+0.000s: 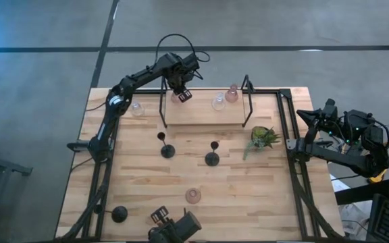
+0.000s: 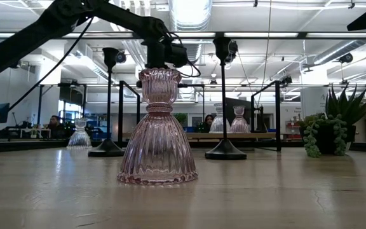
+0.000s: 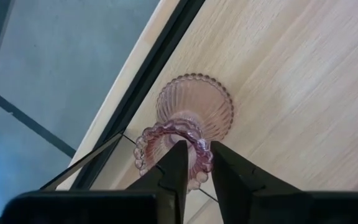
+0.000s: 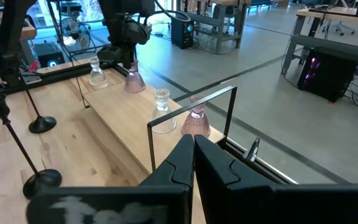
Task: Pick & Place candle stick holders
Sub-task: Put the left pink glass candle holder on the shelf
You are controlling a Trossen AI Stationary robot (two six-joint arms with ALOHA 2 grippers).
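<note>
My left gripper [image 1: 181, 91] reaches to the left end of the raised wooden shelf [image 1: 204, 115] and is slightly open around a pink glass holder [image 3: 191, 112]. A clear holder [image 1: 218, 102] and a second pink holder [image 1: 231, 94] stand on the shelf. On the table stand a clear holder [image 1: 137, 108], three black stemmed holders [image 1: 167, 150] [image 1: 212, 158] [image 1: 119, 214] and a pink holder [image 1: 193, 196] near the front edge. My right gripper [image 4: 188, 149] waits shut and empty at the table's right edge. My left gripper is slightly open around the rim of the pink holder's top cup [image 3: 201, 152], with one finger over the cup's opening and the other outside it. The fingers come from above, pointing down. The holder is upright with its base [image 3: 213, 106] at the shelf's left end; whether it rests there I cannot tell.
The shelf has a thin black wire frame [image 1: 248, 101] at each end. A small green plant [image 1: 262, 138] stands right of the shelf. Black rails [image 1: 286, 128] run along the table's sides. People sit in the room beyond the table [image 2: 208, 121].
</note>
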